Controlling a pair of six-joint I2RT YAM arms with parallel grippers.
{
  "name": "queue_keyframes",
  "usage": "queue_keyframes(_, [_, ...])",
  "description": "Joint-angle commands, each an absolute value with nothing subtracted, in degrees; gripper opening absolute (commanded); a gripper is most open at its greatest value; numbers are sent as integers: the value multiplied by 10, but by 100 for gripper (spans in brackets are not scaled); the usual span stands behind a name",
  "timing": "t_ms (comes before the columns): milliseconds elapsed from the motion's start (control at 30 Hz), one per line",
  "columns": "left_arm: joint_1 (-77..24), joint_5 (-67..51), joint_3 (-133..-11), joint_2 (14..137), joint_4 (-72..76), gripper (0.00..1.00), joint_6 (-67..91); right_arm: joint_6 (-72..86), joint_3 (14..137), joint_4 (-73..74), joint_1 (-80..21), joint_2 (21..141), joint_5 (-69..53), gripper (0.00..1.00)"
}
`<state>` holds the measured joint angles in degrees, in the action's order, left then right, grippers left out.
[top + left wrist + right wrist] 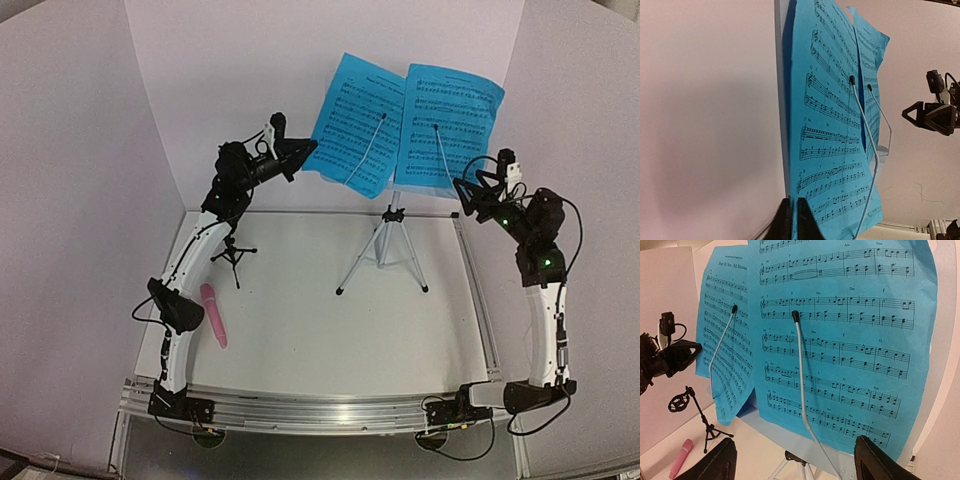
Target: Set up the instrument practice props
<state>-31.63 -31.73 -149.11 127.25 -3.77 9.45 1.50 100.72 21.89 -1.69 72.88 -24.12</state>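
Note:
The music stand [383,250] stands on its silver tripod at the back middle, and its pale desk ledge shows in the right wrist view [840,460]. Two blue sheet-music pages rest on it under wire retainers: the left page [355,125] [830,125] and the right page [450,120] [850,340]. My left gripper [308,150] [790,220] is shut on the left page's outer edge. My right gripper [465,197] [795,465] is open and empty, just off the right page's lower right. The pink microphone [213,315] [680,457] lies on the table at the left. The black mic holder [233,255] [692,412] stands empty behind it.
White walls [200,80] close in the back and both sides, right behind the stand. An aluminium rail [320,410] runs along the near edge between the arm bases. A metal strip [478,290] borders the table's right side.

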Motion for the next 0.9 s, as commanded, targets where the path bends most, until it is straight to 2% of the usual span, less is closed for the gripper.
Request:
queue_keyframes(0, [-316,-316,-1466,1235,-2,0,104,8,990,212,-20,707,-243,78])
queue_keyframes(200, [-315,-321,-1423,1215,-3,0,116,4,986,212,-20,702,-241,78])
queue_keyframes(433, [-307,-315,-1357,1191,132,0,206,8,981,211,-20,700,-244,78])
queue_keyframes(633, [-307,-293,-1337,1187,179,0,233,6,977,212,-20,695,-239,78])
queue_keyframes(867, [-299,-303,-1258,1147,198,0,221,5,979,212,-20,696,-236,78])
